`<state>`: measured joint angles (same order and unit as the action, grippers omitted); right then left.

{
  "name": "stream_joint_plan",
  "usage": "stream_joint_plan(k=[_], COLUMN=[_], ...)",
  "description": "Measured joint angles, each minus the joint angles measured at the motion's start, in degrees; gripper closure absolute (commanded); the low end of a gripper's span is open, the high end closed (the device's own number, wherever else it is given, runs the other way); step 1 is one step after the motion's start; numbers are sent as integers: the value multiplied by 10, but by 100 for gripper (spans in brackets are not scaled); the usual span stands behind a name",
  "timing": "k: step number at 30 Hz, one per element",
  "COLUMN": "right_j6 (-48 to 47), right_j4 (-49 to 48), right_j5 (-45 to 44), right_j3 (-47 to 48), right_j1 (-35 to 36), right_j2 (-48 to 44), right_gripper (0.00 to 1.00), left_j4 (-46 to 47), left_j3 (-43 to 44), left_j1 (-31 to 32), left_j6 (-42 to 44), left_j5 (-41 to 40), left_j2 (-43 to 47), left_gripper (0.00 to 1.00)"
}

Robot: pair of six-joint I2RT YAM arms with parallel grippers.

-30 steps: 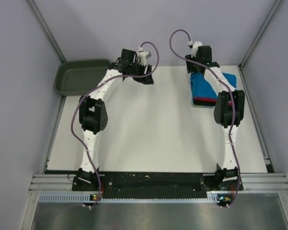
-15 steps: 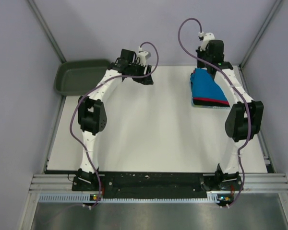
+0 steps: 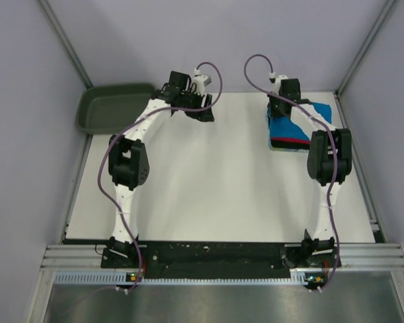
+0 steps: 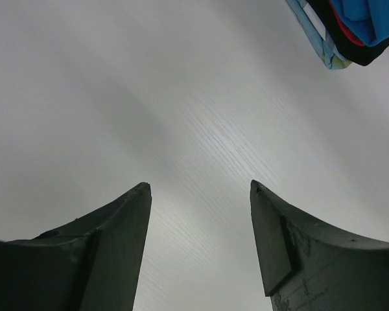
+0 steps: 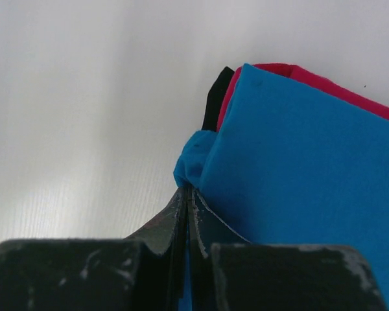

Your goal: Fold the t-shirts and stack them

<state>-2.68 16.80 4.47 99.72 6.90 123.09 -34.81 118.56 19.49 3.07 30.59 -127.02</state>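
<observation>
White tabletop, grey walls. Stack of t-shirts far right. Right tool, jaws together, pinches the turquoise t-shirt corner. Left tool, jaws apart, hovers well leftward.

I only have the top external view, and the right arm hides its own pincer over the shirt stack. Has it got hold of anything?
Observer: Yes. In the right wrist view, the right pincer is shut on the turquoise t-shirt, with a small bunch of cloth at its tips, at the shirt's corner.
Operator: What lies under that corner?
Observer: A red t-shirt lies directly beneath, and a black t-shirt under that.
Operator: And the other arm?
Observer: The left pincer is open, with nothing between its fingers and only the table below.
</observation>
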Motion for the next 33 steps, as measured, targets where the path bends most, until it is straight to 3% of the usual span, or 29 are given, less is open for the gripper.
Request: stream_joint_plan(k=[10, 17, 25, 30, 33], right_j6=[-8, -29, -71, -72, -64], right_j4=[11, 45, 46, 21, 9], right_j5=[49, 65, 184, 229, 225], right_j3=[0, 0, -77, -215, -308], right_j1=[-3, 0, 6, 7, 8], right_j2=[1, -39, -262, -386, -424], right_gripper=[100, 64, 24, 11, 8], left_j4=[0, 1, 32, 92, 144], left_j3=[-11, -52, -222, -383, -482], left_j1=[0, 0, -9, -50, -84], left_j6=[1, 19, 49, 53, 54], left_j5=[0, -17, -73, -110, -134], left_j2=[13, 63, 204, 332, 403], left_gripper=[34, 32, 29, 26, 23])
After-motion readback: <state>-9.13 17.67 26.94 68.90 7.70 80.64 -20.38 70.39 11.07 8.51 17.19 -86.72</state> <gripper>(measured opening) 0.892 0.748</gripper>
